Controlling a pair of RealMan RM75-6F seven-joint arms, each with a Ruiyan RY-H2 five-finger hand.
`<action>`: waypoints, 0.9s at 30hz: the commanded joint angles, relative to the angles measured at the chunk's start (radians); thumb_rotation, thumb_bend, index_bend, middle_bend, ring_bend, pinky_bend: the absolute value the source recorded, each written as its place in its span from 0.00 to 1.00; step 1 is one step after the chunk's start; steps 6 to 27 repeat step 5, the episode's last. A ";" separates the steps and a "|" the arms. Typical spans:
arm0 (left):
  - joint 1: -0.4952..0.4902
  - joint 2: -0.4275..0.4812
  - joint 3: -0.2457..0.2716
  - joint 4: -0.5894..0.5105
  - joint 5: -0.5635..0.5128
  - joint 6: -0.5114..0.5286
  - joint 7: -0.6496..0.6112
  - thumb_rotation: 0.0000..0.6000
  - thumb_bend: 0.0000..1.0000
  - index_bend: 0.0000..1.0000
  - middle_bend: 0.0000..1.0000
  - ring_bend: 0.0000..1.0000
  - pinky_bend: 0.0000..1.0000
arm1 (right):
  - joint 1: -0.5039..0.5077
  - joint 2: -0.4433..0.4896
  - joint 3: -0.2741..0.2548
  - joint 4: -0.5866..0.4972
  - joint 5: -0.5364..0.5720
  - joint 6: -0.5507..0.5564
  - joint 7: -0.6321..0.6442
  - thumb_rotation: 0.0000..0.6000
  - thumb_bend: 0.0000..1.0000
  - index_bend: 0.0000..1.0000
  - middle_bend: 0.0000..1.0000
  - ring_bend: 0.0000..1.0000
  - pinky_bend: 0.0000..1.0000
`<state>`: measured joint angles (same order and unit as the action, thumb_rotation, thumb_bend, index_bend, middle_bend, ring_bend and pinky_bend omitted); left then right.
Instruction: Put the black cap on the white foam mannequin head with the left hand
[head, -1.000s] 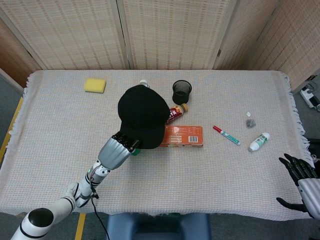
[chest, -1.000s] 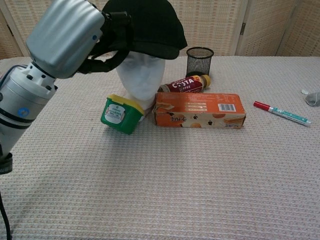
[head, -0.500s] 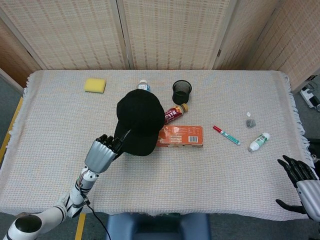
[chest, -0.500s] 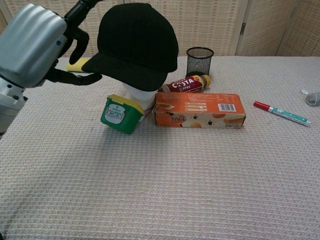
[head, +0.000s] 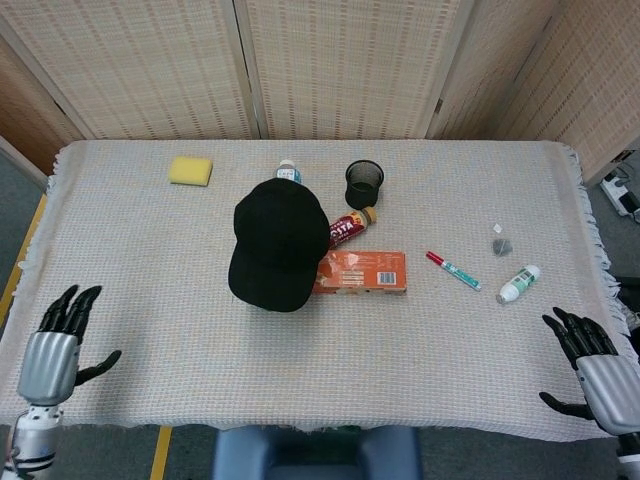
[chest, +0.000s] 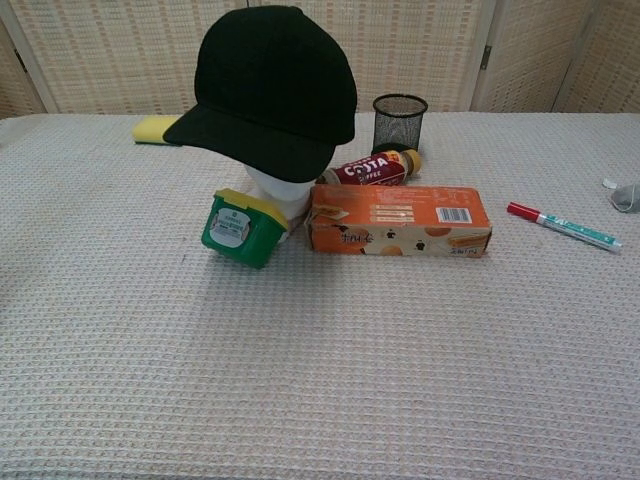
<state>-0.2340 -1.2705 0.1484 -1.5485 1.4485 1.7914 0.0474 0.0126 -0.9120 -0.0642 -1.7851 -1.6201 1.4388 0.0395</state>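
Back from the black cap (chest: 275, 85) (now on the white foam mannequin head (chest: 281, 193), seemingly low over its face), my left hand (head: 55, 347) hangs open-fingered at seven o'clock, my right hand (head: 590, 365) likewise at four.

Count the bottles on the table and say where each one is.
3. A Costa bottle lies between the orange box and mesh cup; a clear bottle stands behind the black cap; a white bottle lies far right. Others may be hidden.

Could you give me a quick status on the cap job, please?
Left hand open, off the table's near corner; right hand open. Black cap sits on mannequin head, low over the face. Nothing in the way.
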 joint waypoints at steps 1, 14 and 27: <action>0.077 0.140 0.042 -0.106 -0.049 -0.034 -0.015 1.00 0.07 0.09 0.12 0.01 0.12 | 0.004 -0.035 0.007 0.007 0.013 -0.011 -0.049 1.00 0.07 0.00 0.00 0.00 0.00; 0.099 0.155 0.003 -0.125 -0.086 -0.038 0.036 1.00 0.07 0.09 0.12 0.00 0.11 | 0.011 -0.053 0.008 0.003 0.038 -0.038 -0.095 1.00 0.07 0.00 0.00 0.00 0.00; 0.099 0.155 0.003 -0.125 -0.086 -0.038 0.036 1.00 0.07 0.09 0.12 0.00 0.11 | 0.011 -0.053 0.008 0.003 0.038 -0.038 -0.095 1.00 0.07 0.00 0.00 0.00 0.00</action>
